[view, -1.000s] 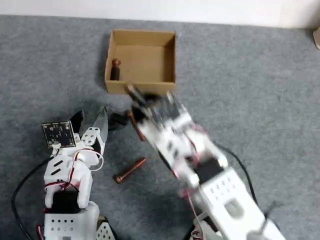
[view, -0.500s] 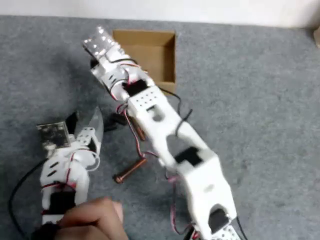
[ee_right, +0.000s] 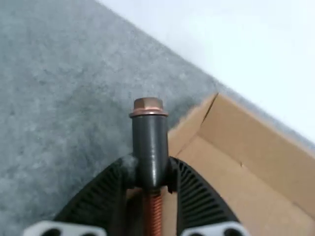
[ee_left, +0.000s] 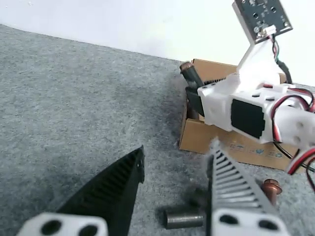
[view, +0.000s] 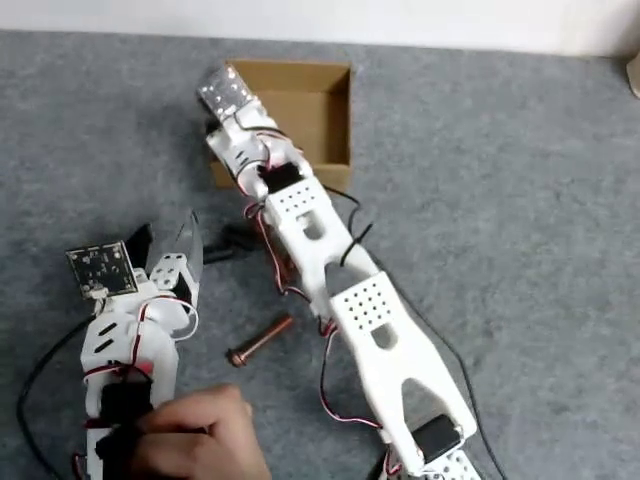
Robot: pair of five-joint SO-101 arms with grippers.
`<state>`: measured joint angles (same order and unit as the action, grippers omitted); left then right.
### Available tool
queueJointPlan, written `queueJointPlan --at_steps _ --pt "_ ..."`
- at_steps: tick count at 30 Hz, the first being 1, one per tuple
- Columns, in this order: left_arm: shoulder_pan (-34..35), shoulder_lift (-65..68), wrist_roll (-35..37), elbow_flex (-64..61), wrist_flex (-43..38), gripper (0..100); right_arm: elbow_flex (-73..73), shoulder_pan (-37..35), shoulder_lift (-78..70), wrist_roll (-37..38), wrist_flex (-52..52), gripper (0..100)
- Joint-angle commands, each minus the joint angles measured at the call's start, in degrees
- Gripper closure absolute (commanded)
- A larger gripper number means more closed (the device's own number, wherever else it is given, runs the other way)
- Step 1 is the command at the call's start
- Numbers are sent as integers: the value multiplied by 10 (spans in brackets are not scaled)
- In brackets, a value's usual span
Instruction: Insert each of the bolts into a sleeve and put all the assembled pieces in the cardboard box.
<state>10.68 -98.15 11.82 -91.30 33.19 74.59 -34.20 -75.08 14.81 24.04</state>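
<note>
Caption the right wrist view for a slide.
Right pincer grips a copper bolt inside a dark cylindrical sleeve at the brown cardboard box's corner.

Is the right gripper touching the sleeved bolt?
Touching. The right wrist view shows the right gripper with jaws pressed against both sides of the sleeved bolt.

Sleeved copper bolt [ee_right: 149, 142] poised over a corner of the cardboard box [view: 345, 115]; bare bolt [view: 260, 340] lies nearby

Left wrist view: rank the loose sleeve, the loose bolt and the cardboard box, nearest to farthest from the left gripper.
From the left gripper:
1. sleeve, on the carpet close beside it.
2. bolt, on the carpet in front of the box.
3. cardboard box, farthest, behind both.
</note>
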Motion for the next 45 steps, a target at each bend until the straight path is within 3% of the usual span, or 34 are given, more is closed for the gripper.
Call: queueJointPlan --at_steps 1,22,28,33,38,45 --pt "7 0 10 11 -13 797 73 6 -3 -7 7 994" --pt "7 0 11 11 -13 797 75 6 -23 -7 7 991" --pt "7 0 11 12 -13 797 75 6 -23 -7 7 869" --pt "7 0 11 12 -13 797 76 6 -19 -11 9 868" --pt "7 0 11 12 -13 797 90 8 -12 -95 77 864" --pt "7 -3 11 12 -13 797 137 -6 33 -100 145 864"
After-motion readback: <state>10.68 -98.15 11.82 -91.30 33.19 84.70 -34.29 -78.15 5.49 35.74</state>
